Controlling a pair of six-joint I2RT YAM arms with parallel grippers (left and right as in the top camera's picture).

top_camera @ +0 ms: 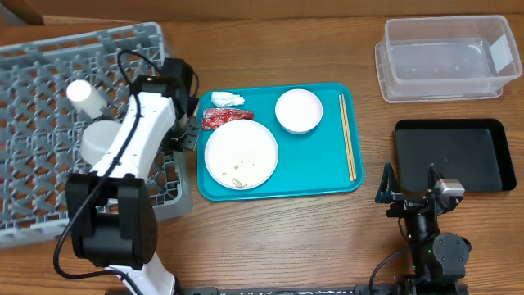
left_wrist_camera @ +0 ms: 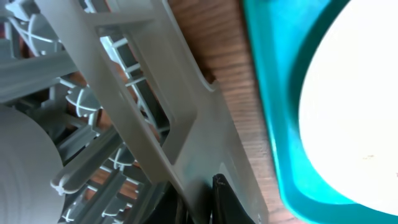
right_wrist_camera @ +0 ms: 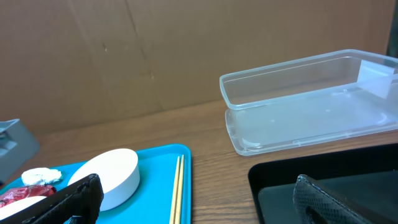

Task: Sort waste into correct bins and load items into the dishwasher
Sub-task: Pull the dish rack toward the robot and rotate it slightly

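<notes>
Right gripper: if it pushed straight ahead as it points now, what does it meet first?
Probably the clear tub; the black tray is low, its near left corner below the open right gripper. Depth is unclear.

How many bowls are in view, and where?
2. One white round bowl sits on the teal plastic tray; one light grey-blue bowl lies in the grey lattice dish rack, partly hidden by the left arm.

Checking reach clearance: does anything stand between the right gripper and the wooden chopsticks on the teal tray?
Nothing visible does. The right gripper, open, faces the chopsticks across bare table. Only the low rim of the teal tray lies between them.
</notes>
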